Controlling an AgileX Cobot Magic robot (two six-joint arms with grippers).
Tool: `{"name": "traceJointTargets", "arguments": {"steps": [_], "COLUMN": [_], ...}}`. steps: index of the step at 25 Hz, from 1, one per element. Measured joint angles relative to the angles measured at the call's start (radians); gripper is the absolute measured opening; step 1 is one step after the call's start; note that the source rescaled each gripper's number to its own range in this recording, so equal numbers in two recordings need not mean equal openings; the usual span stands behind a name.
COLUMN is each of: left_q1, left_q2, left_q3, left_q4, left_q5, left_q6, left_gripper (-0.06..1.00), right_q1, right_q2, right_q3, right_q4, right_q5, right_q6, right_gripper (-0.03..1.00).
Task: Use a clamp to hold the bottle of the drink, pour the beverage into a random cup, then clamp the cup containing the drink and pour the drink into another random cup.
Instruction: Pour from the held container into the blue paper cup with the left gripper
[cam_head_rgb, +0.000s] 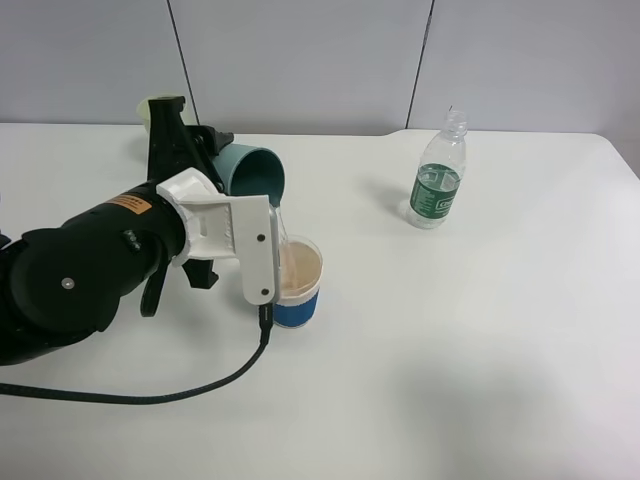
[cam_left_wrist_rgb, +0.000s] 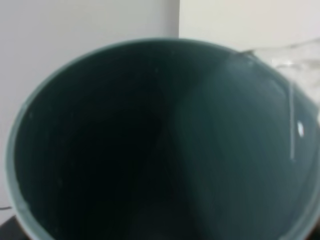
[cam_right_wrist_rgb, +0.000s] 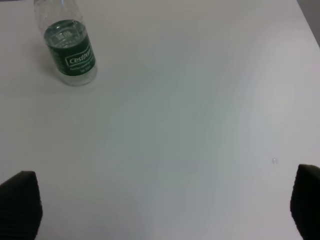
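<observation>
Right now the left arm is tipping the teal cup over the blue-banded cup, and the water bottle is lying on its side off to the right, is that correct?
Not quite. The water bottle stands upright, not on its side; the exterior high view shows this. The rest holds: the left gripper tips the teal cup over the blue-banded cup, and the bottle is off to the right.

Three cups: one teal cup (cam_head_rgb: 255, 170) tipped on its side, one blue-banded cup (cam_head_rgb: 298, 283) upright, one pale cup behind the left arm. One green-labelled bottle (cam_head_rgb: 437, 181). One black cable (cam_head_rgb: 150, 392). One white desk (cam_head_rgb: 480, 340).
</observation>
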Motion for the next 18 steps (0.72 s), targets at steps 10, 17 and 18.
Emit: {"name": "traceJointTargets", "arguments": {"steps": [10, 17, 18], "left_q1": [0.0, 0.0, 0.0], "left_q2": [0.0, 0.0, 0.0], "left_q3": [0.0, 0.0, 0.0], "left_q4": [0.018, 0.035, 0.04], "left_q5": [-0.023, -0.026, -0.026], "left_q6": [0.048, 0.078, 0.079], "left_gripper": [0.02, 0.02, 0.02], "right_q1": [0.0, 0.0, 0.0], "right_q2": [0.0, 0.0, 0.0], "right_q3": [0.0, 0.0, 0.0], "right_q4": [0.0, 0.0, 0.0], "right_q5": [0.0, 0.0, 0.0], "right_q6": [0.0, 0.0, 0.0], "right_gripper": [1.0, 1.0, 1.0]}}
